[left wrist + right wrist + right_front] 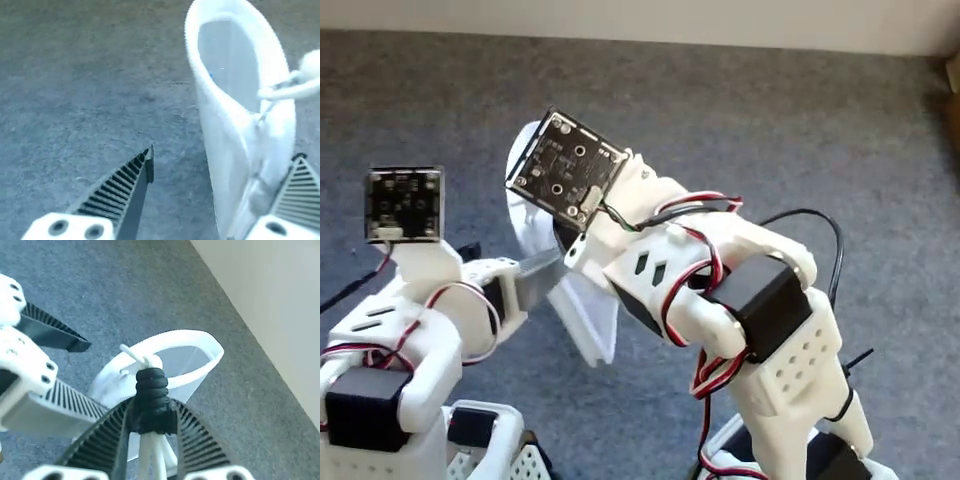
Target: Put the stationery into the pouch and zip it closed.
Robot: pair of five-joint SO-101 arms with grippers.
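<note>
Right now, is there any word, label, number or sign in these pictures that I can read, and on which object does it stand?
None can be read.
The white pouch shows no print.
The wrist circuit boards carry only tiny marks, too small to read.
The black ribbed piece held in the right end effector is unmarked.

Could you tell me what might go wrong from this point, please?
1. The left gripper has its jaws open around the pouch rather than clamping it, so the pouch may slide or tip if pushed.
2. The black ribbed item in the right gripper is the zipper pull at the pouch's rim; the zip might catch there instead of closing.
</note>
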